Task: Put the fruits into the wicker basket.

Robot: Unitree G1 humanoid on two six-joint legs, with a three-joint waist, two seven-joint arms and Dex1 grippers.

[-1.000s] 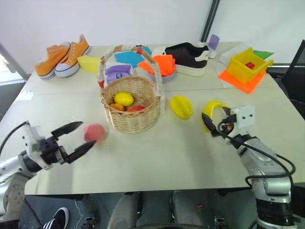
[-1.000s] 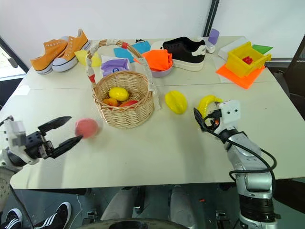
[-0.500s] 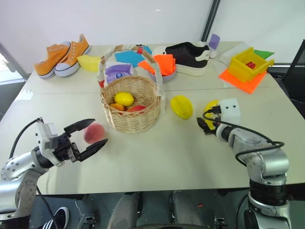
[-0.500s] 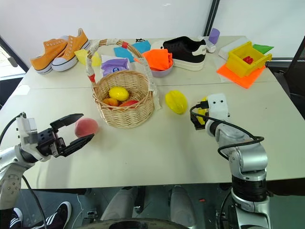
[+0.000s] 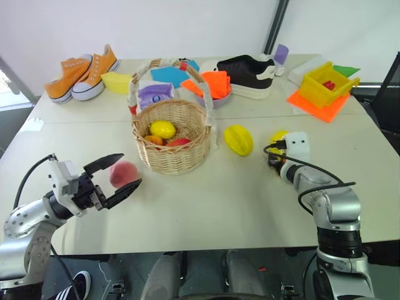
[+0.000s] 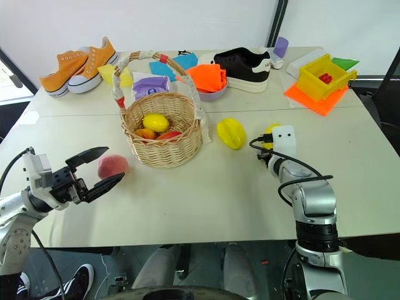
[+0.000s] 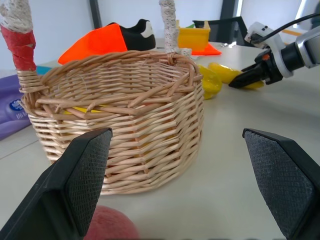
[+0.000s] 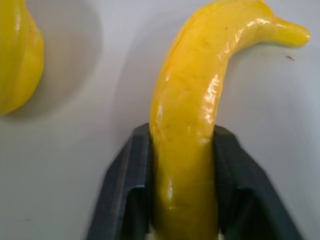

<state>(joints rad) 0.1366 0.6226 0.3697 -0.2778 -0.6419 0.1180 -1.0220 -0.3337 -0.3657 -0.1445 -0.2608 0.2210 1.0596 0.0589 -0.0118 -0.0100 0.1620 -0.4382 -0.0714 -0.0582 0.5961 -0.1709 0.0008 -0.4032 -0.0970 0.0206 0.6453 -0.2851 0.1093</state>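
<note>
My right pincer (image 8: 182, 200) is clenching on the banana (image 8: 200, 100), one matte black finger (image 8: 125, 200) pressing each flank of its glossy, curved yellow plastic body; the banana is lying on the smooth pale worktop (image 6: 206, 200), its tapered tip pointing away from my wrist; just to that pincer's left the ridged yellow oval fruit (image 6: 231, 133) is resting on the worktop, waxy and ribbed.

My left pincer (image 6: 94, 172) is standing released, its two black textured fingers (image 7: 75, 185) spread wide; the round pink-red peach (image 6: 112, 166) is sitting on the worktop, below the level of the fingers; beyond the peach the wicker basket (image 6: 162, 150) is standing upright, round, tan and tightly woven, its tall arched handle wrapped in white lace with a red band near the rim; inside it fruits are already lying, a smooth yellow one (image 6: 155, 122) on top and orange and red ones beside it, too crowded for an exact count.

Farther from both pincers I am counting two orange canvas sneakers (image 6: 75, 65), one black shoe (image 6: 244, 62), one yellow plastic bin (image 6: 320, 76) on an orange cloth, and one folded orange cloth (image 6: 206, 78) in a bowl.
</note>
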